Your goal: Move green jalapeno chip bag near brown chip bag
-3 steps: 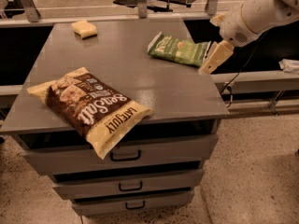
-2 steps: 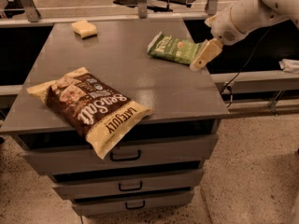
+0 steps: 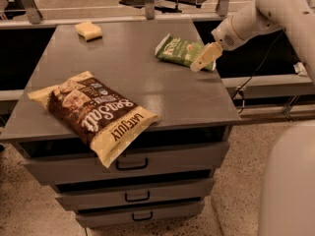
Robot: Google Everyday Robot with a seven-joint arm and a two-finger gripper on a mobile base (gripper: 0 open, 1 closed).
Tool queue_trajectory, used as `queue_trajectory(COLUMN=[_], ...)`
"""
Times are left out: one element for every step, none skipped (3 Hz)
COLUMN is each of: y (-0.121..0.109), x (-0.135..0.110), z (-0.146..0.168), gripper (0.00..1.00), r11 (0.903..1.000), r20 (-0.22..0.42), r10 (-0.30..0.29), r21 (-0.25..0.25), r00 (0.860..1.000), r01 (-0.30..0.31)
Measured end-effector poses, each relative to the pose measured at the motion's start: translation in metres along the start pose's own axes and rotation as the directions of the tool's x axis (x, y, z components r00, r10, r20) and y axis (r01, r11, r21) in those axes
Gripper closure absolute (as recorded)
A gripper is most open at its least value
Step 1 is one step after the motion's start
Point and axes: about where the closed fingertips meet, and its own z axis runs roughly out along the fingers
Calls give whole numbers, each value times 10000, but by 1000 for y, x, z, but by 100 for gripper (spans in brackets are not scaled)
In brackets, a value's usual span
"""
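The green jalapeno chip bag (image 3: 180,50) lies flat near the back right corner of the grey cabinet top (image 3: 133,77). The brown chip bag (image 3: 94,114) with "Sea Salt" script lies at the front left, its cream end hanging over the front edge. My gripper (image 3: 199,64) reaches in from the right on a white arm. Its cream fingers (image 3: 206,56) point down and left over the right end of the green bag, at or just above it.
A yellow sponge (image 3: 88,30) sits at the back left corner of the top. The cabinet has several drawers (image 3: 132,164) below. A dark gap and a rail (image 3: 266,85) run to the right. My white base (image 3: 290,186) fills the lower right.
My gripper has moved left and a little toward the green bag, from beside its right end to over it. The bags and the sponge have not moved.
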Motion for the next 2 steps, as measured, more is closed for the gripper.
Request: queue_trajectory(y=[4, 4], x=[6, 10], z=[17, 21], gripper=[0, 14], r11=[9972, 9940], r20=[-104, -126], r10=[623, 935], r21=[-417, -567], r00=[9980, 9955], r01=[-627, -941])
